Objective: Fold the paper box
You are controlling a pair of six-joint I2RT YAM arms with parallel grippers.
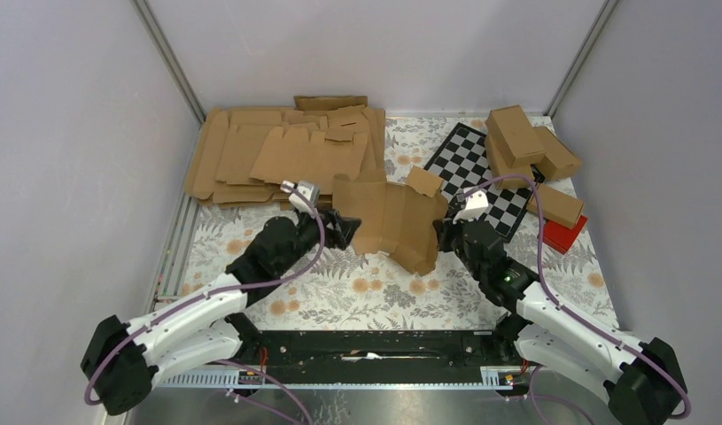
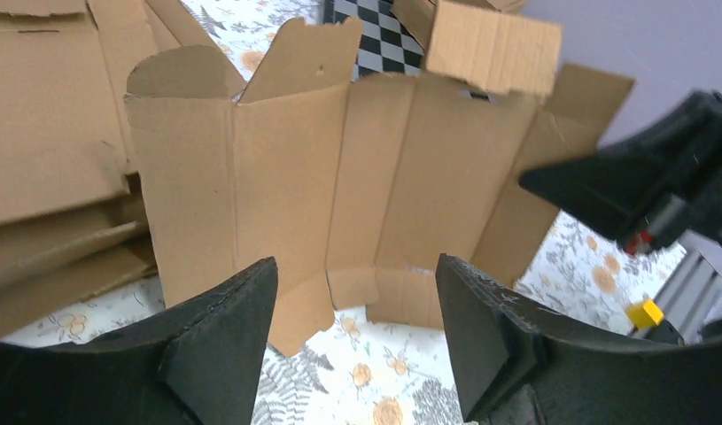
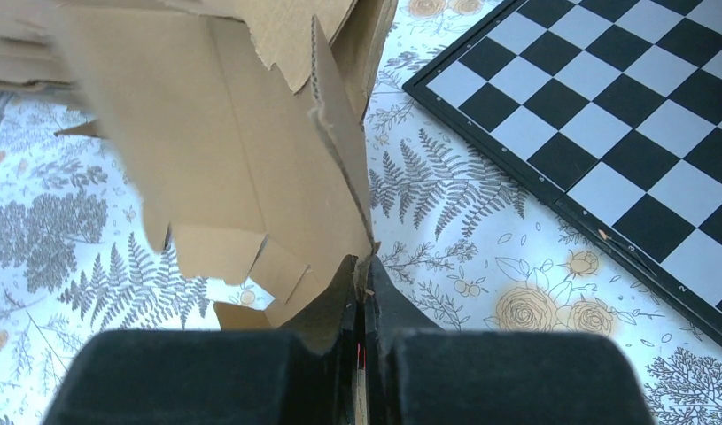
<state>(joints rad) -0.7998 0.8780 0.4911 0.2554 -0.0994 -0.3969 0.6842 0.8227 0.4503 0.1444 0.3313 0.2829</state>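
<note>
My left claw [image 1: 342, 228] [image 2: 353, 283] stands open, its two fingers well apart with nothing between them. The paper box [image 1: 391, 217] [image 2: 339, 204] [image 3: 224, 150] rises just past its fingertips, a half-opened brown blank held up in the air above the desk [image 1: 339, 297], panels creased and fanned out, top flaps sticking up.

My right claw [image 1: 442, 235] [image 3: 364, 270] is closed tight. In the right wrist view a thin edge of the paper box runs down into the seam between my fingers, so I have the blank pinched at its right side. From the left wrist view I see that claw as a dark wedge reaching in at the blank's right edge.

The paper box hangs between my two claws, above the middle of the flowered desk. Behind it on the left lies a heap of flat blanks [image 1: 277, 155]. To the right lies a checkerboard [image 1: 481, 173] [image 3: 605, 115], with folded cartons [image 1: 525, 137] stacked beyond it and a red block [image 1: 565, 235] beside them.
</note>
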